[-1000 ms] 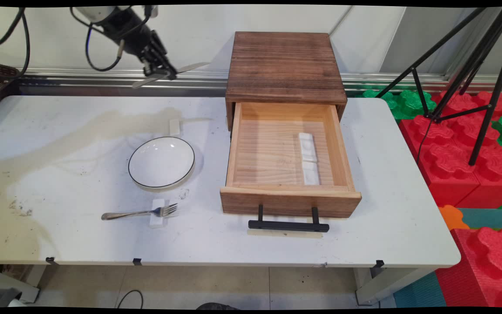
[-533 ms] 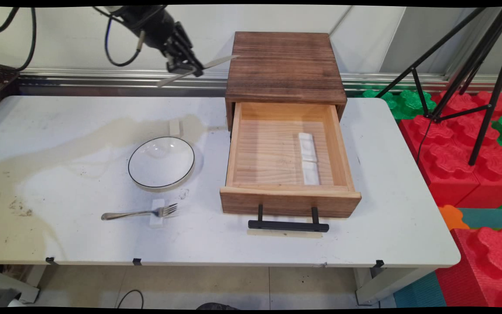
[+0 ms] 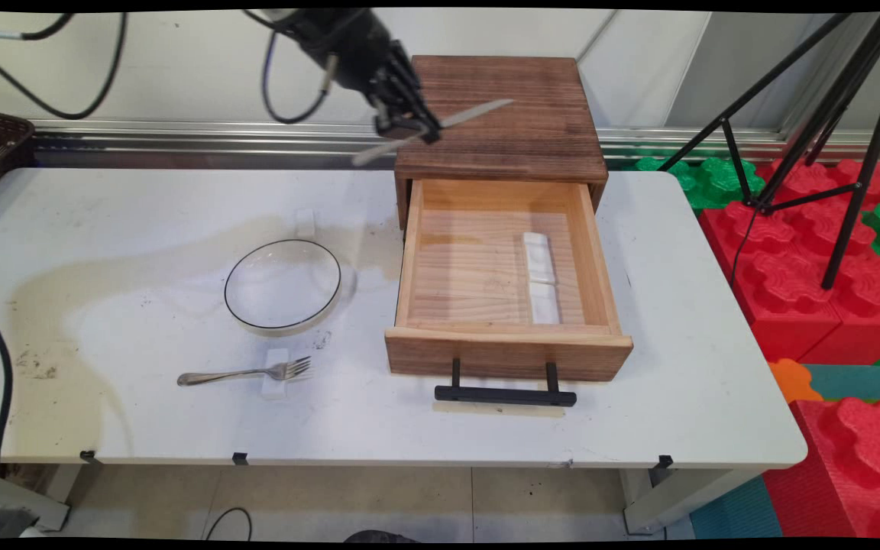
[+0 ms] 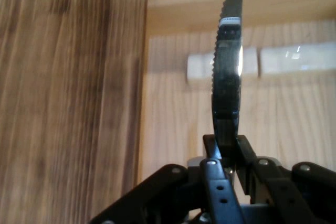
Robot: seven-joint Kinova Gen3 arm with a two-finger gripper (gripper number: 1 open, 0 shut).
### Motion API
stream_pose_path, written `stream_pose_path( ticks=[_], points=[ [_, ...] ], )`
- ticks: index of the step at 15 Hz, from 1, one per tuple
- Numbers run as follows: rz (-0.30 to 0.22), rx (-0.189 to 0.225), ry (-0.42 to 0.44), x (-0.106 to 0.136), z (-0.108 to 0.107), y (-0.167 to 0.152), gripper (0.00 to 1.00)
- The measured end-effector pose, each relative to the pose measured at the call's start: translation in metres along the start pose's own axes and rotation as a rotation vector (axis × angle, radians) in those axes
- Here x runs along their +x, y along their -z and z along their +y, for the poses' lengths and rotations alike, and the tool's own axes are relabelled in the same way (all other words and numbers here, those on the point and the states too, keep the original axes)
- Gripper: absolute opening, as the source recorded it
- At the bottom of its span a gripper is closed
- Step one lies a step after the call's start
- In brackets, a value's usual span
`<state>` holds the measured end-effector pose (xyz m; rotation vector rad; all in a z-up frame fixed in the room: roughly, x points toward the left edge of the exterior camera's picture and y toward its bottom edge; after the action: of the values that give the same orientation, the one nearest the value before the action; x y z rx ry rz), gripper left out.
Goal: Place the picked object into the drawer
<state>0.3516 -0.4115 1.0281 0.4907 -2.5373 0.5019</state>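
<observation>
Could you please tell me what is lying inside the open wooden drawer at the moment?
Two white rests lie end to end on the right of the drawer floor. The drawer's back, under the cabinet, is hidden.

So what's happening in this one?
The gripper is raised above the table, shut on a knife with a serrated blade, at the front left corner of the wooden drawer box. The drawer below stands pulled open with two white rests inside. A bowl and fork sit on the table.

White wall (image 3: 142, 69), red foam blocks (image 3: 829, 260), tripod (image 3: 837, 114)
</observation>
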Motion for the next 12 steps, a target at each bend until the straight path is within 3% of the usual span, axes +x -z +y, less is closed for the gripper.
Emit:
stream_pose_path(
  ticks=[7, 12],
  points=[
    [0.054, -0.023, 0.009, 0.041, 0.005, -0.048, 0.00],
    [0.047, -0.034, 0.027, 0.045, 0.005, -0.084, 0.00]
  ],
)
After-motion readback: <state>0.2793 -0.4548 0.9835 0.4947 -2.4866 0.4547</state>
